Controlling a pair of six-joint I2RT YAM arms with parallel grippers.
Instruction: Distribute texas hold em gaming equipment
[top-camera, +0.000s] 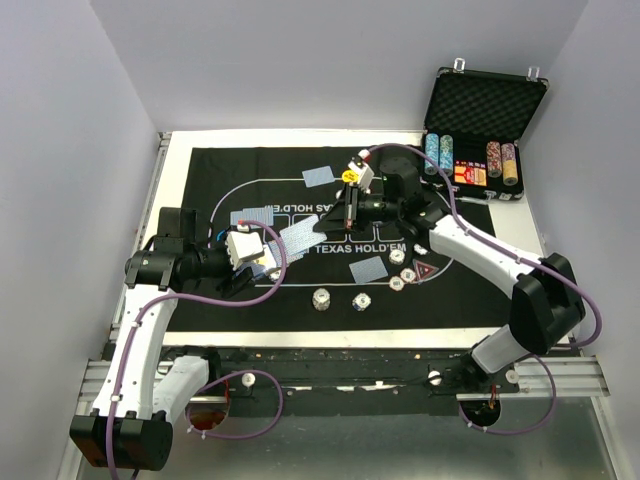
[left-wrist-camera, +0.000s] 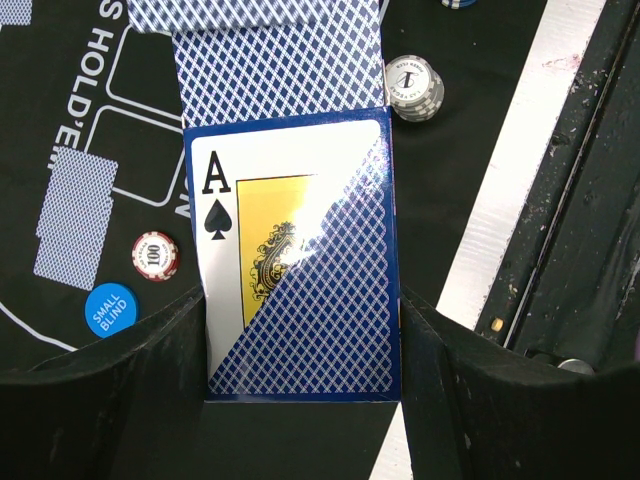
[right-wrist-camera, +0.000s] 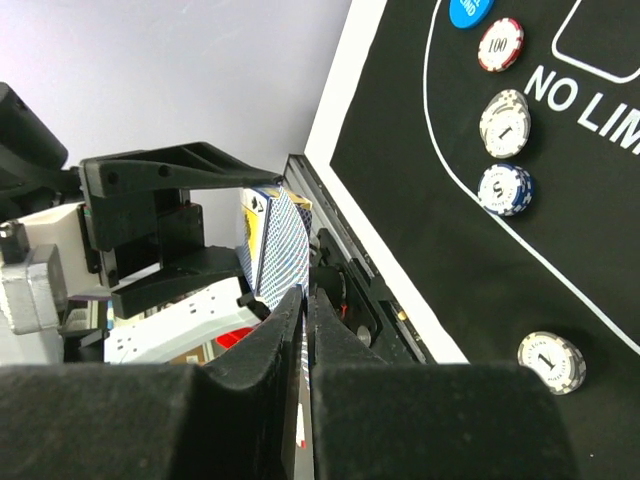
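Black case (top-camera: 485, 108) holds chip stacks (top-camera: 438, 153); deck box (left-wrist-camera: 320, 310) holds cards (left-wrist-camera: 275, 60).

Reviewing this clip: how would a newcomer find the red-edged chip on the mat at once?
Start at the black felt mat with its white printed oval. Near that line's curve lies a round blue SMALL BLIND disc, and the red-edged chip sits just beside it, not touching. Unlike the nearby grey-white chip stack marked 1, it has a red-and-white edge and 100 on its face.

White table (top-camera: 300, 340) – black felt mat (top-camera: 450, 300), open chip case (top-camera: 485, 105) on it; cards (top-camera: 367, 268), chip stacks (top-camera: 321, 299) on mat.
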